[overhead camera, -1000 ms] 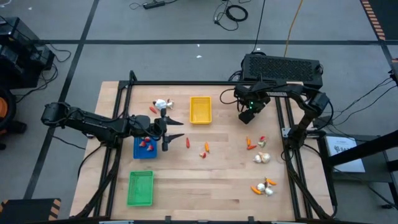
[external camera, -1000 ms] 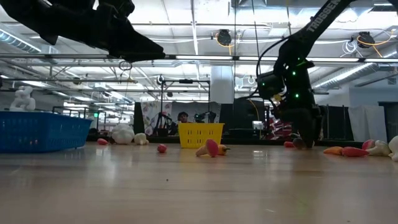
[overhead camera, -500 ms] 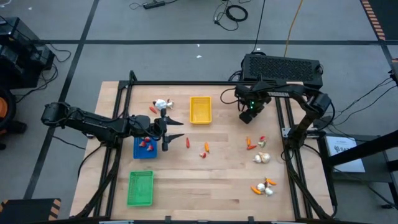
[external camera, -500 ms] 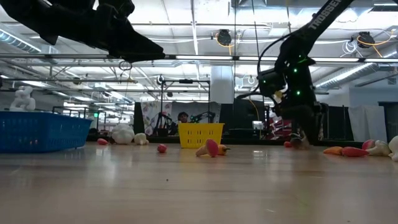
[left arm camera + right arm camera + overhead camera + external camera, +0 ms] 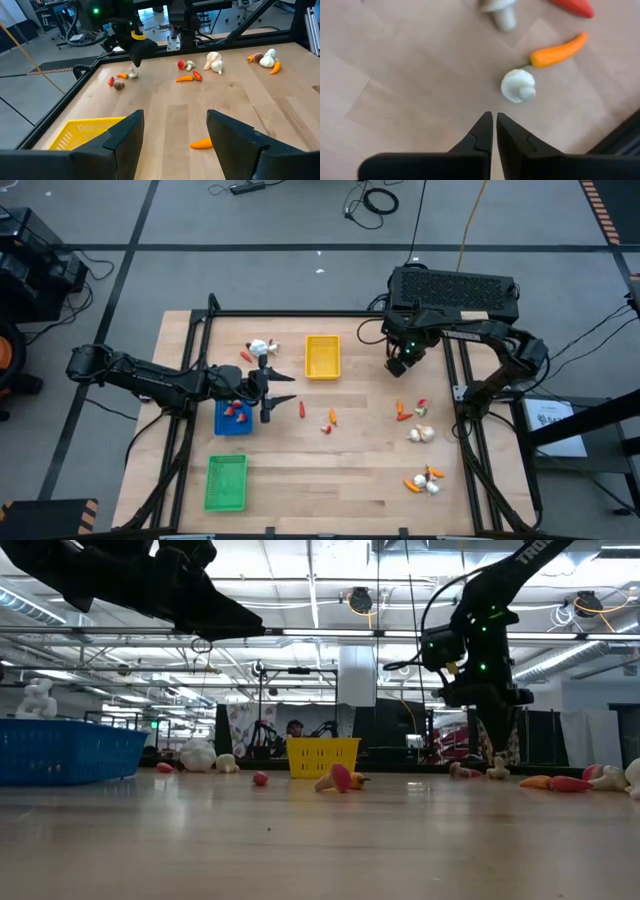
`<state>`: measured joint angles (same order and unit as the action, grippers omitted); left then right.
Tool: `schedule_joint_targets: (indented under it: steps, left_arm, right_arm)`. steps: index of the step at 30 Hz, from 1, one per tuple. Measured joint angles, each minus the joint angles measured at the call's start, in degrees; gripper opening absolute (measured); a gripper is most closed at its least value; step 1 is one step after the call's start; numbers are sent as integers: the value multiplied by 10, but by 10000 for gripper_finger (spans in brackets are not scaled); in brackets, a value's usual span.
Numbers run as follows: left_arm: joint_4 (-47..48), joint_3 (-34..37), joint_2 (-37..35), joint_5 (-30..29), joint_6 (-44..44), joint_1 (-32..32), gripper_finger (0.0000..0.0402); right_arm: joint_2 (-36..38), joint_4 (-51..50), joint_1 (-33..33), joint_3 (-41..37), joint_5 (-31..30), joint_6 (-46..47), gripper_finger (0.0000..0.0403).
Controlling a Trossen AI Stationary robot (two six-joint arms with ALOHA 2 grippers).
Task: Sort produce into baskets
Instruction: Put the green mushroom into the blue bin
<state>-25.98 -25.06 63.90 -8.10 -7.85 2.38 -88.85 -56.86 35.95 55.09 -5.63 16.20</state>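
My left gripper [image 5: 288, 387] is open and empty, held above the table between the blue tray [image 5: 232, 424] and the yellow tray [image 5: 321, 357]; an orange piece [image 5: 202, 143] lies on the table beyond its fingers. The blue tray holds small red pieces [image 5: 236, 410]. The green tray [image 5: 226, 482] stands at the near left. My right gripper [image 5: 399, 366] is shut and empty at the far right, pointing down above a white mushroom [image 5: 518, 86] and an orange pepper [image 5: 557, 50]. More produce lies loose at the right [image 5: 420, 433].
A red piece [image 5: 302, 409] and an orange piece [image 5: 331, 418] lie mid-table. A white bulb and a red piece [image 5: 256, 349] lie at the far left. Another cluster [image 5: 425, 480] lies near right. A metal frame [image 5: 300, 313] edges the table.
My right gripper has gone up from just above the table at the far right. Small pieces on the table beneath it now show in the low view.
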Motion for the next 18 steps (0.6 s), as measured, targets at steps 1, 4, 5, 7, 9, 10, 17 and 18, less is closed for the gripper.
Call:
schedule_joint_targets:
  steps: [1,4,5,7,9,10,17,18]
  left_arm:
    - [0,0,0,0,0,0,224]
    - [0,0,0,0,0,0,224]
    - [0,0,0,0,0,0,224]
    - [0,0,0,0,0,0,224]
    - [0,0,0,0,1,0,224]
    - [0,0,0,0,1,0,224]
    - [3,0,0,0,1,0,224]
    - [5,0,0,0,1,0,224]
  right_arm:
    - [0,0,-2,0,-10,5,23]
    - [0,12,-4,0,-47,18,48]
    - [0,17,-4,0,-56,21,59]
    - [0,24,-4,0,-69,22,84]
    - [0,29,-4,0,-75,27,111]
    - [0,28,-4,0,-75,32,125]
    - [0,19,5,0,-48,45,197]
    - [0,20,7,0,-49,43,202]
